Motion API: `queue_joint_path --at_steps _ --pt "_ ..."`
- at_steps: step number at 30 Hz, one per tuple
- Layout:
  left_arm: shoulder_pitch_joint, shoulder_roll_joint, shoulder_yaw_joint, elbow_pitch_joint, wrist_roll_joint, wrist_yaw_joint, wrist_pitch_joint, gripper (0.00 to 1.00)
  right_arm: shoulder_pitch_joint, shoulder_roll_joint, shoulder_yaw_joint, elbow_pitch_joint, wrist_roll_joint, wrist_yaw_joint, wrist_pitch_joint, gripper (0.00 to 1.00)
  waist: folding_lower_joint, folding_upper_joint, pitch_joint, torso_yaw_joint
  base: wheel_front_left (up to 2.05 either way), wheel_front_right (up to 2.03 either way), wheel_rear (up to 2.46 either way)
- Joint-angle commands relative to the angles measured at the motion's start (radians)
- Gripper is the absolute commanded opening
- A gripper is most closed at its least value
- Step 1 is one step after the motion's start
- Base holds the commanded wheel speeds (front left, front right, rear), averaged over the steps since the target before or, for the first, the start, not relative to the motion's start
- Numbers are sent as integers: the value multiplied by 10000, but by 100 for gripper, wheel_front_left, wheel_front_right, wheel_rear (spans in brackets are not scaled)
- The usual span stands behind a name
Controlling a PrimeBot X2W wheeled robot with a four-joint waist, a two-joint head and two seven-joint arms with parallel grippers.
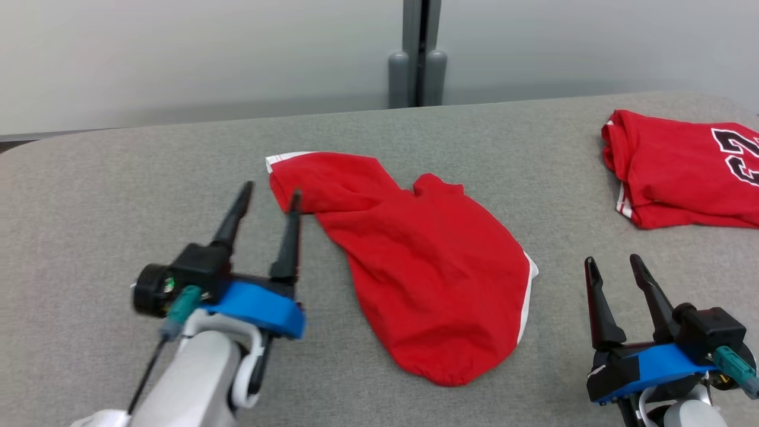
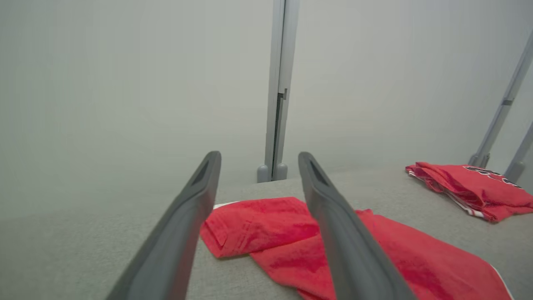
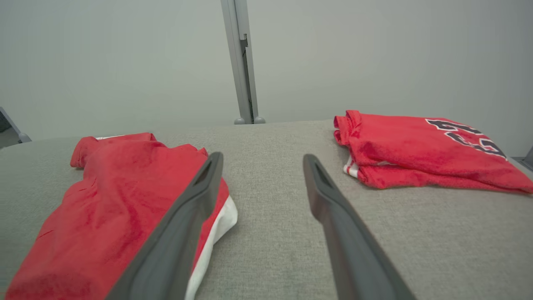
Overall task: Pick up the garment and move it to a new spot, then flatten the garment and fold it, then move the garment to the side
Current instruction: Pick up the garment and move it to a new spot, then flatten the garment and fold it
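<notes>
Red garment lying rumpled on grey table | left gripper hovering spread at its far corner, not touching | right gripper hanging spread, empty | step: pickup beginning; next calling for pinching cloth

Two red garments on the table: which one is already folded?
The numbered garment at the far right: it lies in a neat layered stack. The plain garment in the middle lies spread out and rumpled, not folded.
</notes>
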Motion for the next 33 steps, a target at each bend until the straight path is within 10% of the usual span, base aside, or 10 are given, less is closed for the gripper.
queue_joint_path --at_steps 1,14,33 --pt "278 161 242 -155 2 94 -38 100 102 -10 7 7 -53 1 52 100 0 0 -46 77 0 0 0" --pt "2505 569 2623 -1445 302 371 -44 100 487 -12 -131 -55 -97 1 227 100 0 0 -572 744 0 0 0" --pt "3530 -180 3566 -1488 1002 -29 -46 100 852 -10 -76 -21 -19 1 319 100 0 0 -707 877 0 0 0"
